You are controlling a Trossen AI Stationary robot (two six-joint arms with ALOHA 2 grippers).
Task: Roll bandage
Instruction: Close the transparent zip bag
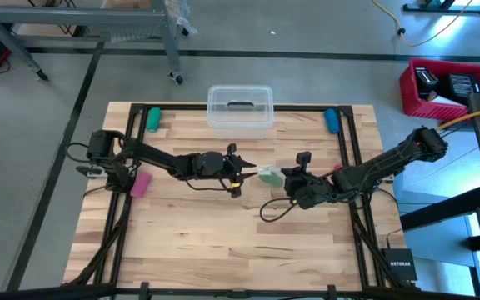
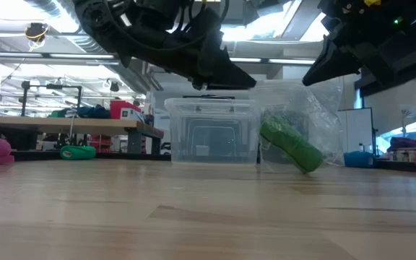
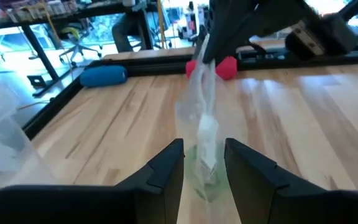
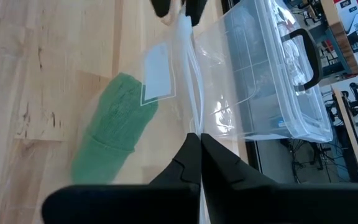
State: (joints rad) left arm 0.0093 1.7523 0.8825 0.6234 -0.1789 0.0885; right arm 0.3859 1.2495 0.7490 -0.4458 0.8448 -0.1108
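Observation:
The bright green bandage [image 4: 114, 134], bunched into a soft roll, sits inside a small clear plastic bag [image 4: 185, 81] with a white label. The bag is near the table's middle, between my two grippers [image 1: 271, 176]. My right gripper [image 4: 199, 140] is shut on the bag's edge, on the bag's right [image 1: 292, 177]. My left gripper [image 3: 204, 155] is on the bag's left [image 1: 237, 172], slightly open. Its fingers stand on either side of the bag's other end, with a narrow gap on each side. In the low view the roll [image 2: 291, 144] hangs tilted in the bag. My right gripper pinches the bag's upper edge [image 4: 194, 121] between its two shut fingers, coming from the table's right. The bag hangs below the hold with the bandage roll in its lower part. Whether the roll's lower end [image 2: 309, 167] touches the table cannot be told.
A clear lidded box [image 1: 240, 111] stands at the far edge, just behind the bag. A green cylinder [image 1: 152, 119] and a blue one [image 1: 332, 121] lie at the far corners. A pink roll [image 1: 141, 184] lies at the left. A black cable [image 1: 277, 208] loops beside the right arm.

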